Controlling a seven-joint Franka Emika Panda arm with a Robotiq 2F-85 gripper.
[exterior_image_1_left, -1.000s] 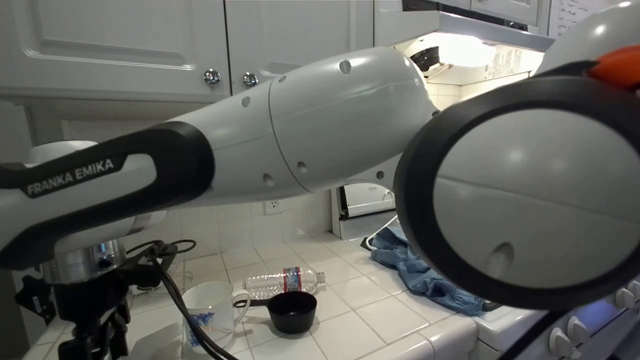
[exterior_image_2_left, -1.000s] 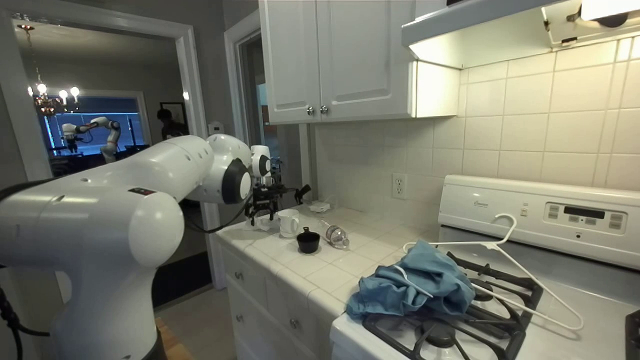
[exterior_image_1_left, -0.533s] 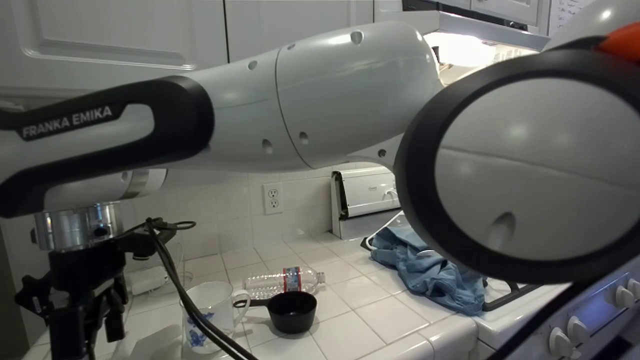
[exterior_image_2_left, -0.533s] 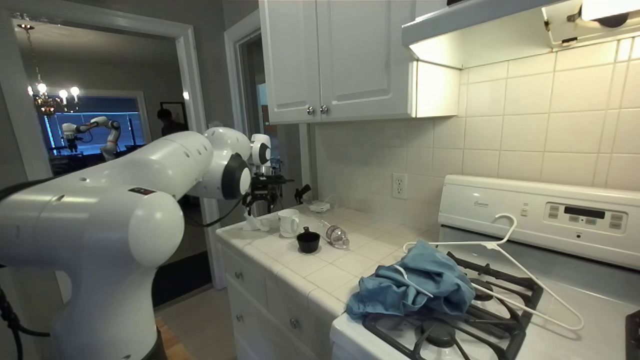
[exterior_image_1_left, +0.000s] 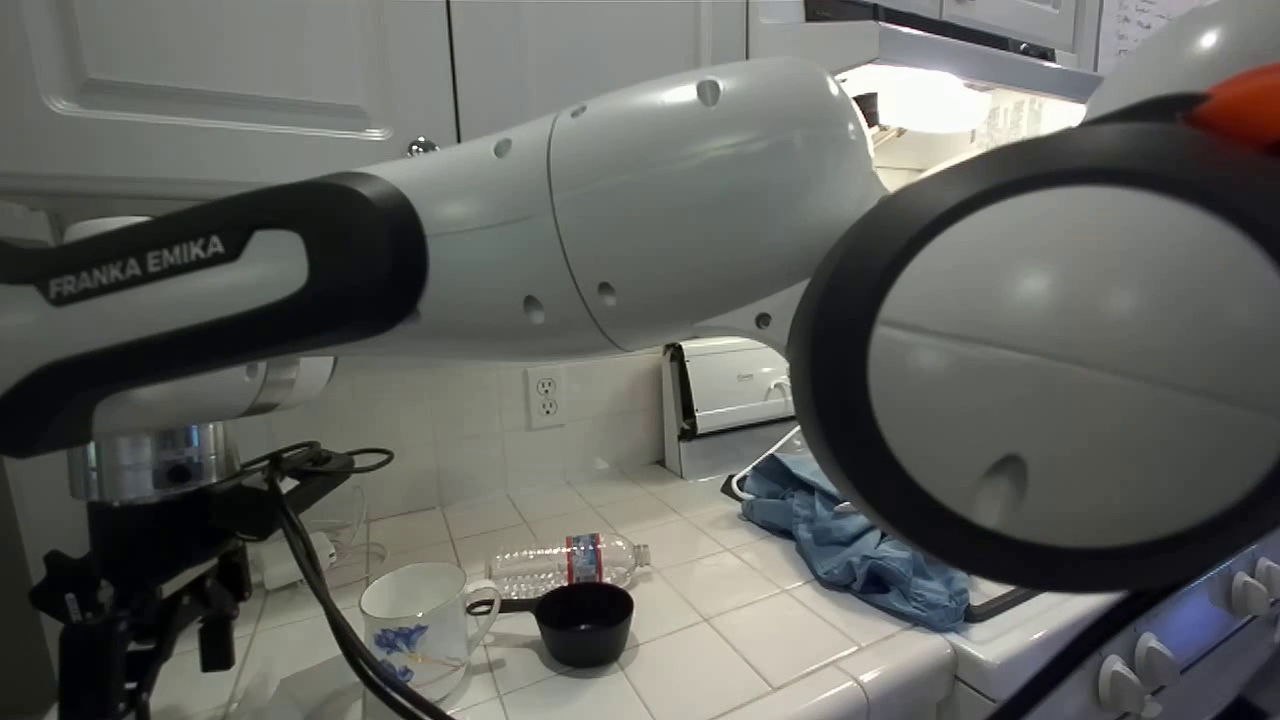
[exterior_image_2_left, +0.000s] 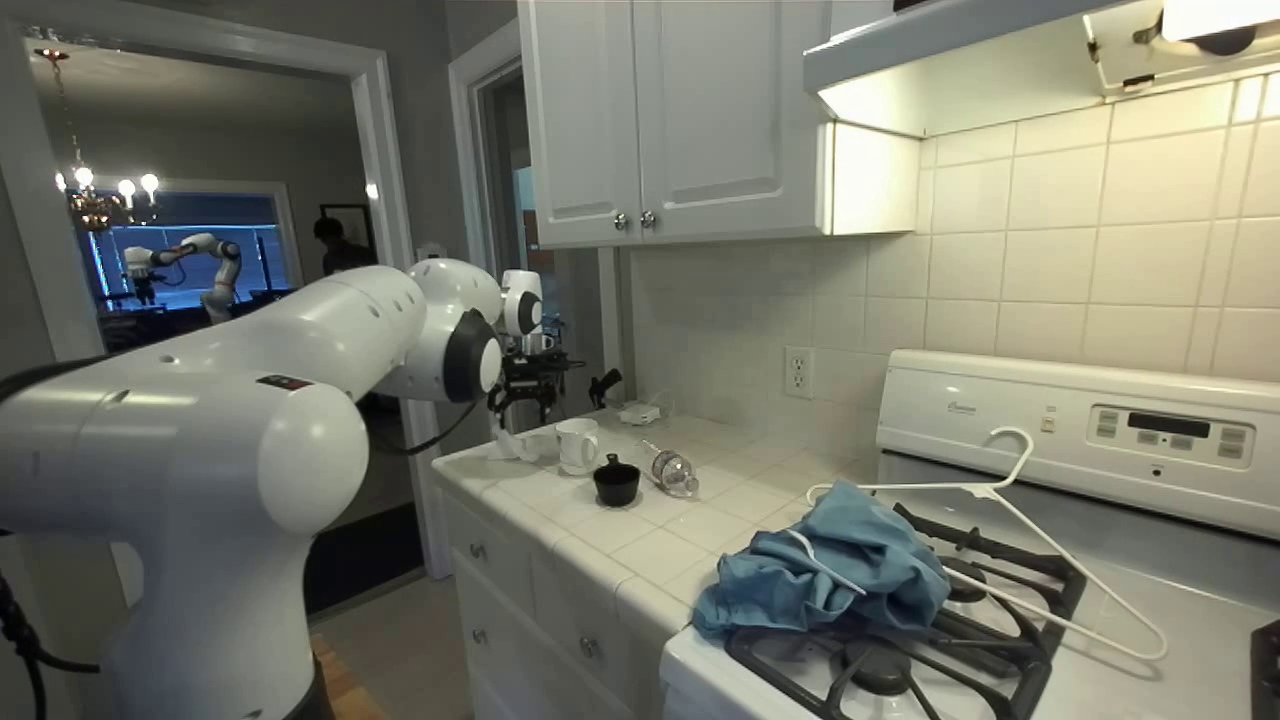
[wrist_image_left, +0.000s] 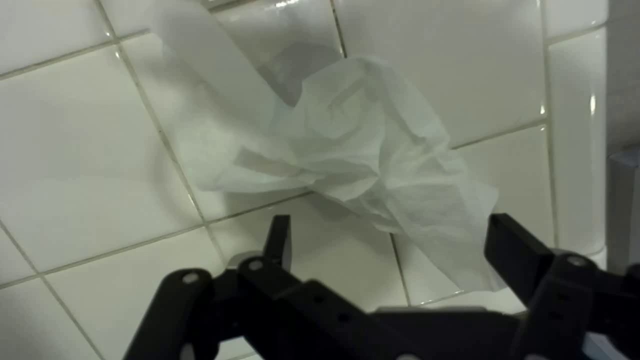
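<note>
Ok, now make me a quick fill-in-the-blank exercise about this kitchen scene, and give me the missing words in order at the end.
Rather than shut, the gripper is ____, near the crumpled white sheet.
The clear plastic bottle lies on its ____.
The measuring cup is ____ in colour.
The flowers painted on the mug are ____.
Missing words: open, side, black, blue.

White arm (exterior_image_2_left: 345, 315) reaches outward in both exterior views, lettered section (exterior_image_1_left: 220, 270) tilted slightly down toward its end. Big round joint cap (exterior_image_1_left: 1075, 365), dark-rimmed, shows at arm's bend. Wrist (exterior_image_2_left: 521, 303) points downward, silver collar (exterior_image_1_left: 150, 462) below it. Black gripper (wrist_image_left: 390, 224) hangs from collar. Jaws spread wide, fingertips (wrist_image_left: 279, 237) well apart.
</note>
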